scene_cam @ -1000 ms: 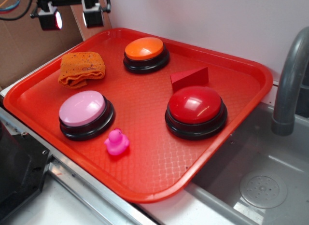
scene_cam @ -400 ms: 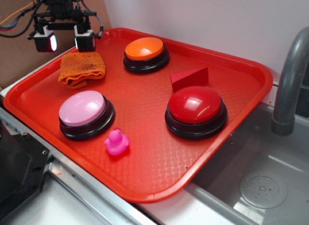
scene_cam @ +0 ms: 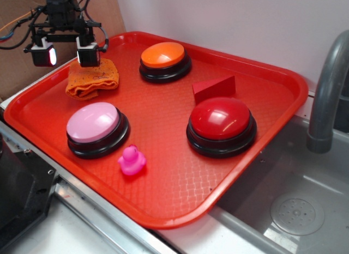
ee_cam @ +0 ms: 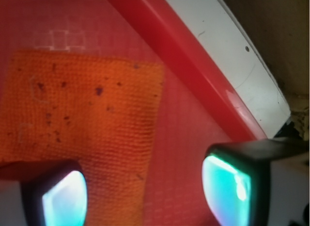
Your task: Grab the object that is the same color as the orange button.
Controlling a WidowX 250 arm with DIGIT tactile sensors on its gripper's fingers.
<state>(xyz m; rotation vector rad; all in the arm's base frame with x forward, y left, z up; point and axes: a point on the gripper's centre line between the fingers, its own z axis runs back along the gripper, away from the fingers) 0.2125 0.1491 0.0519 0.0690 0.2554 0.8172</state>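
Our black pincer (scene_cam: 66, 55) hangs wide open over the folded orange terry cloth (scene_cam: 92, 78), one finger (ee_cam: 58, 194) above the fabric, the other by the red plastic tray's (scene_cam: 163, 210) raised back-left rim. It has dropped since a second ago.

The cloth (ee_cam: 82, 119) looks nubbly woven terry, the tray (scene_cam: 180, 172) glossy, waffle-textured plastic, probably.

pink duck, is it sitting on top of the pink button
No, the pink duck stands on the red tray just in front of the pink button.
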